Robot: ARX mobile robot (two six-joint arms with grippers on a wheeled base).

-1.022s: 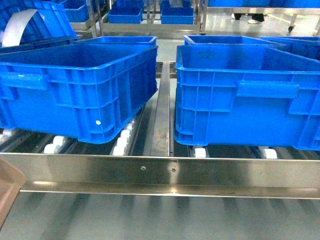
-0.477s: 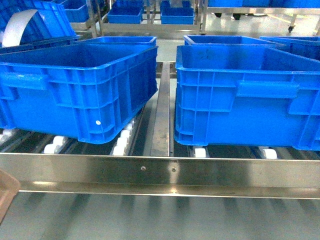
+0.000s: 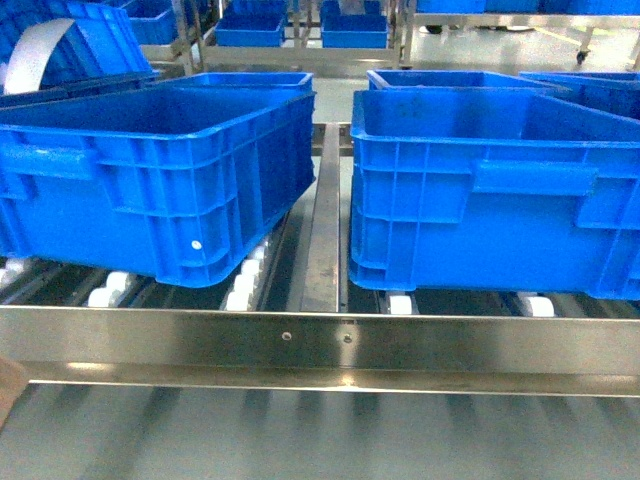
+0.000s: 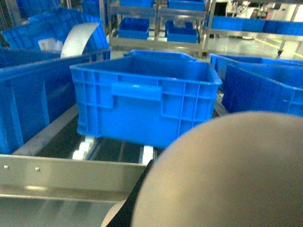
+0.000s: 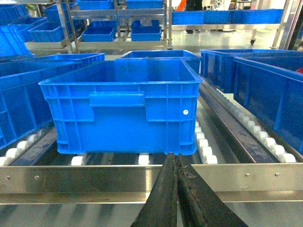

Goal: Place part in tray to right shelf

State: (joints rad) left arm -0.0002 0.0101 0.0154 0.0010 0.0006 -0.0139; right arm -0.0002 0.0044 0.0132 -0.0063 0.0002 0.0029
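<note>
The right gripper (image 5: pixel 177 163) hangs empty before the roller shelf (image 5: pixel 151 178), fingers pressed together, while a blurred beige mass, probably the tray (image 4: pixel 227 175), hides the left fingers' state.

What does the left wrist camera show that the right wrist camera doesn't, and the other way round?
Only the left wrist view: a large blurred beige rounded surface, probably the tray held close to the lens, filling the lower right, and a white curved sheet at upper left. Only the right wrist view: the right hand, its two dark fingers pressed together with nothing between them. Both: a blue crate sitting on white rollers behind the shelf's steel front rail, with more blue crates beyond.
</note>
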